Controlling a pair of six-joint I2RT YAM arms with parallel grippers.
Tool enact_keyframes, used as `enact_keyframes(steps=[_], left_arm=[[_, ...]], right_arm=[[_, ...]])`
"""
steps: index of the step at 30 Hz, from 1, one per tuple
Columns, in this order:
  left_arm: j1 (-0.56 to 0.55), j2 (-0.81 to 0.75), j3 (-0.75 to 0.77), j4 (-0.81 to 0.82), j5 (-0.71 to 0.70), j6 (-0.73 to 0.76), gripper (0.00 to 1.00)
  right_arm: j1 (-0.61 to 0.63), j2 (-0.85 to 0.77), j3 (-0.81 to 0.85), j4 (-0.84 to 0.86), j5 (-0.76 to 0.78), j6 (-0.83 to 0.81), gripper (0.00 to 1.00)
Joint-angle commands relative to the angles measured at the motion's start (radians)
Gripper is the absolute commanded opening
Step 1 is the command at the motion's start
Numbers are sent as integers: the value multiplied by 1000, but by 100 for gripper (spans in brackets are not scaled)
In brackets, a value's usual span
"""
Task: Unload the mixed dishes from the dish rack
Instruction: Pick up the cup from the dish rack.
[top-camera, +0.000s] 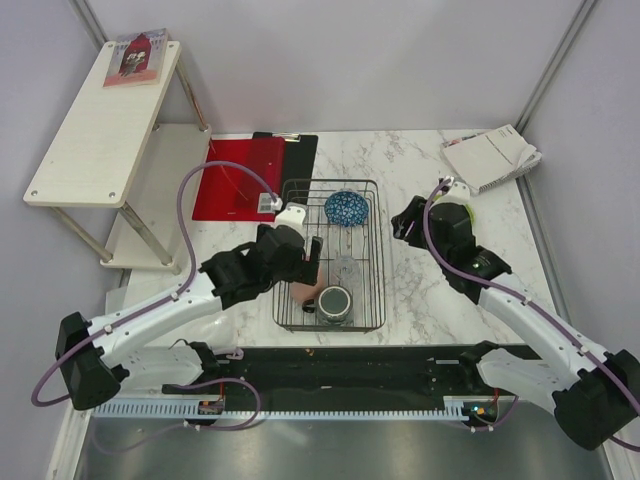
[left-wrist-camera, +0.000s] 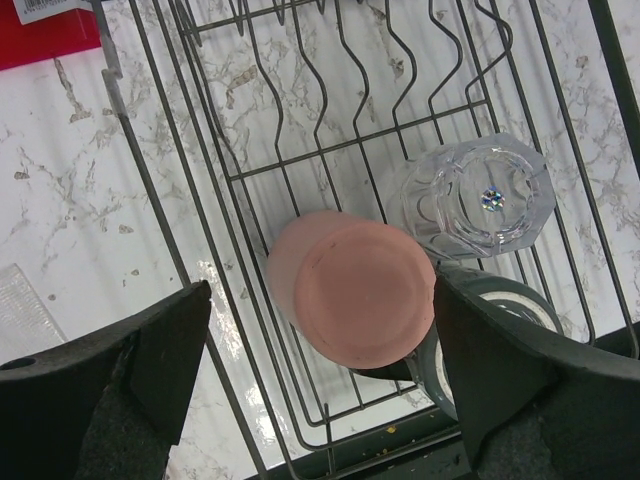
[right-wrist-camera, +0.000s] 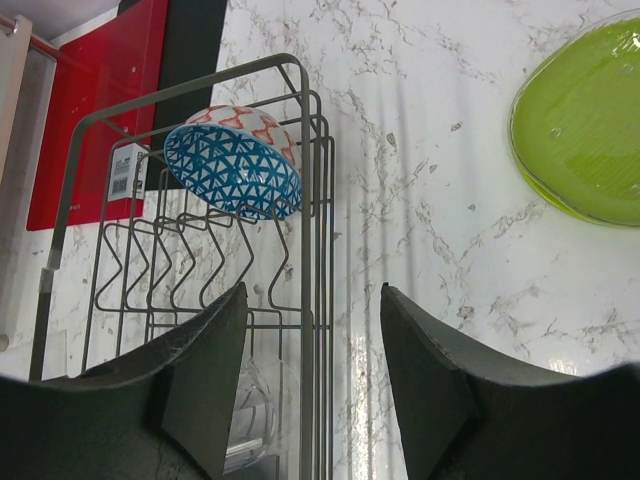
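Left wrist view: left gripper (left-wrist-camera: 320, 340) hangs over the rack (left-wrist-camera: 330, 150), jaws wide apart and empty. Its fingers straddle the cup (left-wrist-camera: 355, 300), which lies base-up in the rack's near left corner. The glass (left-wrist-camera: 480, 195) stands just beside the cup. The mug (left-wrist-camera: 515, 298) is at the rack's near edge, touching the cup or nearly so.

Likely risks: one finger sits over the rack's left wall and the other over the mug. Coming down could jam on wire or knock the mug, and the smooth cup could slip.

The right gripper (right-wrist-camera: 312, 320) is beside the rack's right edge, jaws partly open, holding nothing. The bowl (right-wrist-camera: 235, 165) leans in the rack's far right corner. The plate (right-wrist-camera: 585, 130) already lies on the table (top-camera: 410, 300). A clipboard (top-camera: 235, 180) lies just beyond the rack's far left corner.
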Motion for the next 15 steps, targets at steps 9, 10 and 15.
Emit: enact_keyframes(steps=[9,10,15], left_arm=[[-39,121,-9,55,32,-24,89],[-39,130,-7,52,36,-24,86],[-42,83,-1,50,-8,-24,66]], right_arm=[[4,47,-20,57,-40,2,63],[4,48,-20,57,-38,1,63],[4,55,-9,56,-41,-2,63]])
